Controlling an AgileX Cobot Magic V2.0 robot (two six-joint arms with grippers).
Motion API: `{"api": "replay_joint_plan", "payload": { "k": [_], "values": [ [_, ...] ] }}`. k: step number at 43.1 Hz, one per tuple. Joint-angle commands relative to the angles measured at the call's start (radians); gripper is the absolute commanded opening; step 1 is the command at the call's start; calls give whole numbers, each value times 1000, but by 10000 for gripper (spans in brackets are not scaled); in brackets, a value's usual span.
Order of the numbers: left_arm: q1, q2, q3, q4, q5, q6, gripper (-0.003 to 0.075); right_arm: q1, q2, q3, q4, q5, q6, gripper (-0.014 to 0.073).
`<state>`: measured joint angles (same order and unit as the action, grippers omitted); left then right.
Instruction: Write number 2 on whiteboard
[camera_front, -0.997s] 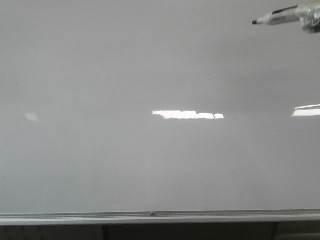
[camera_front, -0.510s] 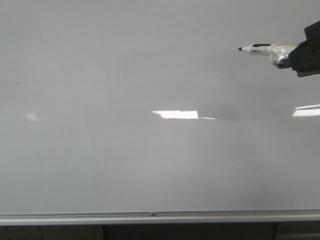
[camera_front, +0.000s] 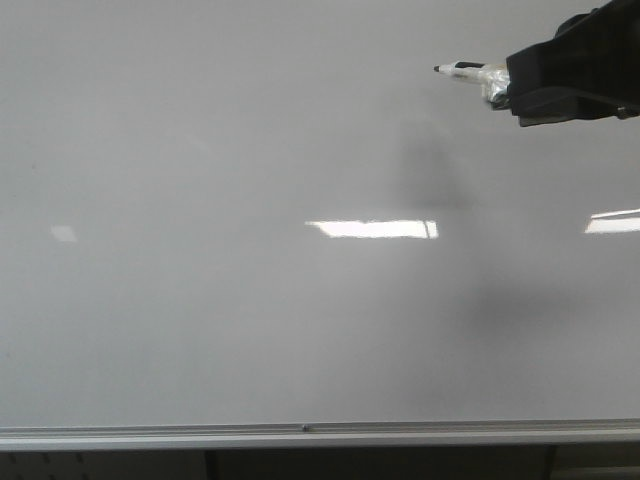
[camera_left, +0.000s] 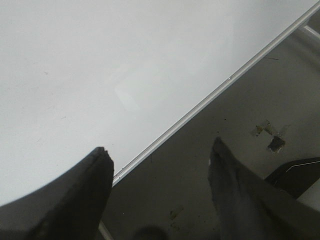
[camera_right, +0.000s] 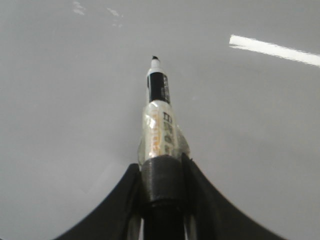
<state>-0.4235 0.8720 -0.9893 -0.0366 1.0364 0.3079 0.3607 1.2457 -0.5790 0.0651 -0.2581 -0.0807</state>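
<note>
The whiteboard (camera_front: 250, 300) fills the front view, glossy white-grey, with a silver rail (camera_front: 300, 433) along its lower edge. No number 2 shows on it. My right gripper (camera_front: 505, 85) comes in from the upper right, shut on a black and white marker (camera_front: 465, 71) wrapped in clear tape, its uncapped black tip pointing left just off the board. In the right wrist view the marker (camera_right: 160, 120) sticks out between the shut fingers of my right gripper (camera_right: 161, 167). My left gripper (camera_left: 160, 155) is open and empty over the board's rail (camera_left: 210, 97).
Bright rectangular light reflections (camera_front: 372, 229) lie on the board at mid-height and at the right edge (camera_front: 612, 221). In the left wrist view a dark stained floor (camera_left: 240, 130) lies beyond the rail.
My right gripper has moved left and further into view with the marker; the tip dipped, then rose again. A soft shadow now falls on the board below it.
</note>
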Motion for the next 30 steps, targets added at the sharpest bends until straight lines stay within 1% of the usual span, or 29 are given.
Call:
{"api": "replay_joint_plan", "payload": {
  "k": [1,8,12,17,20,25,30],
  "values": [
    [5,-5,-25,-12,-57,-12,405,-7,20,-57,-2,-84,-21,17],
    [5,-5,-25,-12,-57,-12,405,-8,76,-87,-2,-89,-21,17],
    [5,-5,-25,-12,-57,-12,405,-35,92,-100,-2,-74,-21,17],
    [5,-5,-25,-12,-57,-12,405,-92,92,-106,-1,5,-21,17],
    [5,-5,-25,-12,-57,-12,405,-113,92,-106,-1,79,-21,17],
    [5,-5,-25,-12,-57,-12,405,-95,106,-105,-1,167,-21,17],
    [5,-5,-25,-12,-57,-12,405,-51,142,-105,-1,161,-20,17]
  ]
}}
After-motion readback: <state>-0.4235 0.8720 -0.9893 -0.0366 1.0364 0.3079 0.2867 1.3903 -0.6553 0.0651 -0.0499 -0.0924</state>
